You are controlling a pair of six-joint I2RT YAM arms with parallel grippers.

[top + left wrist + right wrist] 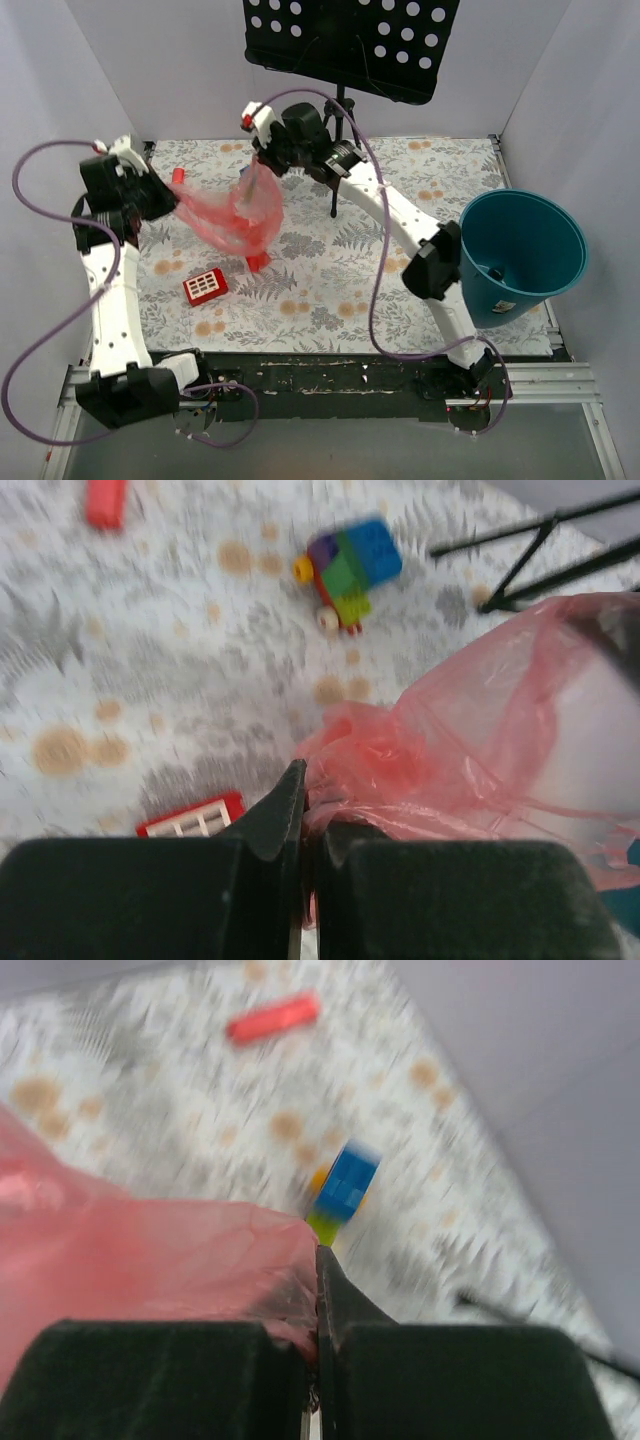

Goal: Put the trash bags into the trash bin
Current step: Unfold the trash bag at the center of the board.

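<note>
Transport step — left gripper (305, 792) and right gripper (318, 1262) each pinched tight on the bag (240, 210), which hangs between them at far left; next move needs a joint carry right, over the bin (492, 300) — then release.

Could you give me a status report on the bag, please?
Left gripper and right gripper shut on the trash bag, stretched between them. Trash bin upright at the right edge, bag not in yet. Music stand close behind the bag.

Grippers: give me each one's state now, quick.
Left gripper: shut on the trash bag.
Right gripper: shut on the same trash bag.
</note>
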